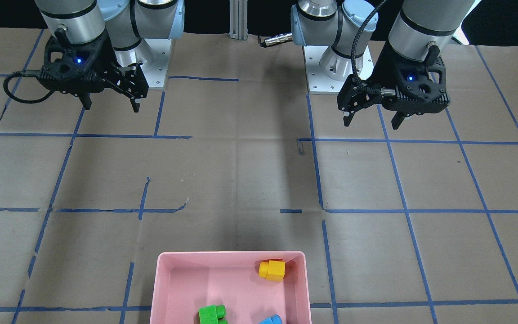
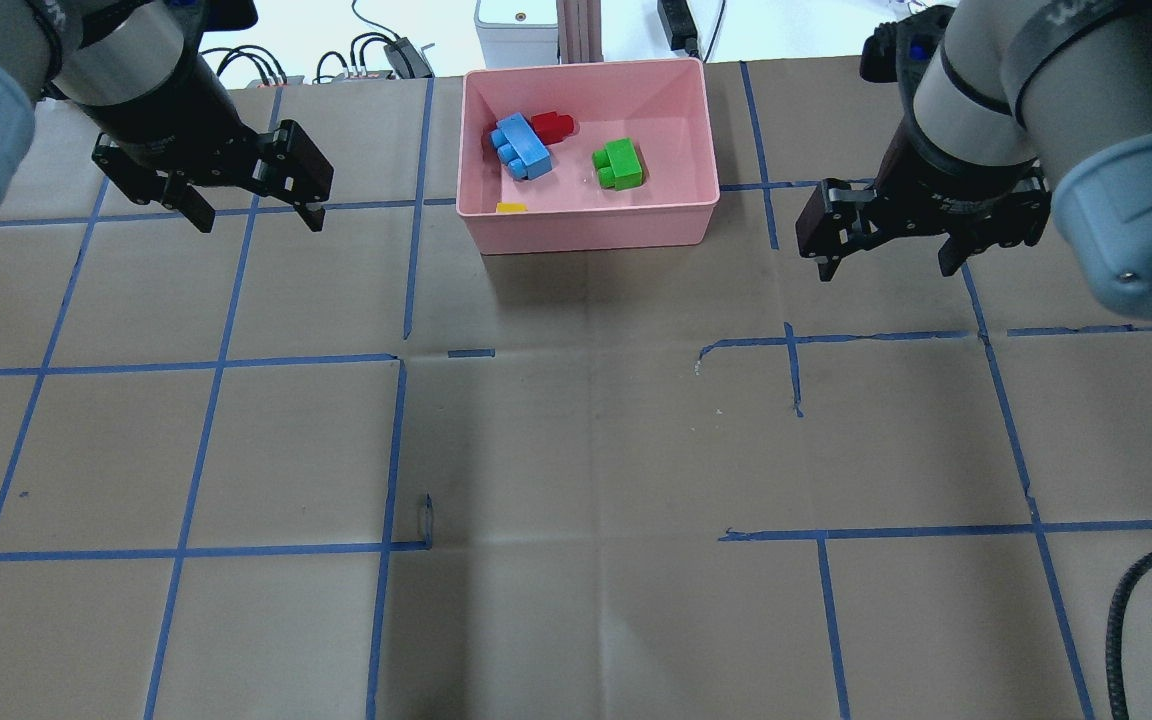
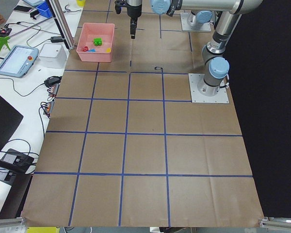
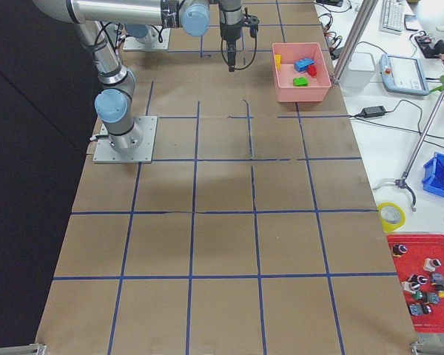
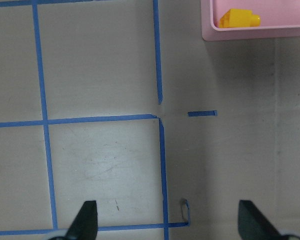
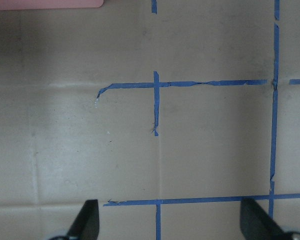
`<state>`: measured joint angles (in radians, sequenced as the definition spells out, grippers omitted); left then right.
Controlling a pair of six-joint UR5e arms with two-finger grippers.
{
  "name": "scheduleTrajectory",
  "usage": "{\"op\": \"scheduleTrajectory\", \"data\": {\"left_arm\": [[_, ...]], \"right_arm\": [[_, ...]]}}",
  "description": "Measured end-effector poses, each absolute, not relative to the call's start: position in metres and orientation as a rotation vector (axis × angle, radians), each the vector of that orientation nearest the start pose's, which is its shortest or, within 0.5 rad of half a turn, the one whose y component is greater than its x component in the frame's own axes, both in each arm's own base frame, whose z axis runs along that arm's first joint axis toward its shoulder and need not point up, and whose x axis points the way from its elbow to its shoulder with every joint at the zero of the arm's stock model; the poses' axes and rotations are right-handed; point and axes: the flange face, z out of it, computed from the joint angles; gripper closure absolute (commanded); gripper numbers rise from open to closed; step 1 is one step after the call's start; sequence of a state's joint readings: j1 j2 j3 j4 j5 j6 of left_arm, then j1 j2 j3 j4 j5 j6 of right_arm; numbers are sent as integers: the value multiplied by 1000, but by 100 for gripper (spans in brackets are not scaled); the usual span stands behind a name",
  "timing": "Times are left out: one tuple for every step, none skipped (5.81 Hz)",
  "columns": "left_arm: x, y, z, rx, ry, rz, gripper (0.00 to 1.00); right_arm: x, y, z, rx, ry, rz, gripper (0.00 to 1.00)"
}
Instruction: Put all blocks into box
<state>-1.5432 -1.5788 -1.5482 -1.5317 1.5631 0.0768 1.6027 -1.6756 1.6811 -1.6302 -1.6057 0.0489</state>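
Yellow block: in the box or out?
In. The yellow block lies on the floor of the pink box, near its robot-side wall.

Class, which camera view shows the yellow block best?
The front-facing view: the yellow block lies whole in the box. The left wrist view also shows it clearly, at the frame's top edge. Overhead shows only a sliver behind the box's near wall. Side views show a tiny speck; the right wrist view misses it.

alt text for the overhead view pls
A pink box at the far edge of the table holds four blocks: blue against red, green, and yellow tucked by the near wall. The left gripper and right gripper hover open and empty on either side.
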Motion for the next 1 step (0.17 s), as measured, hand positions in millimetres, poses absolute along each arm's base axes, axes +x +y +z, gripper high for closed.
{"op": "scheduleTrajectory", "data": {"left_arm": [[-120,-503,498,77,3145,-82,0]], "right_arm": [[144,-447,497,23,3172,-94,0]]}}
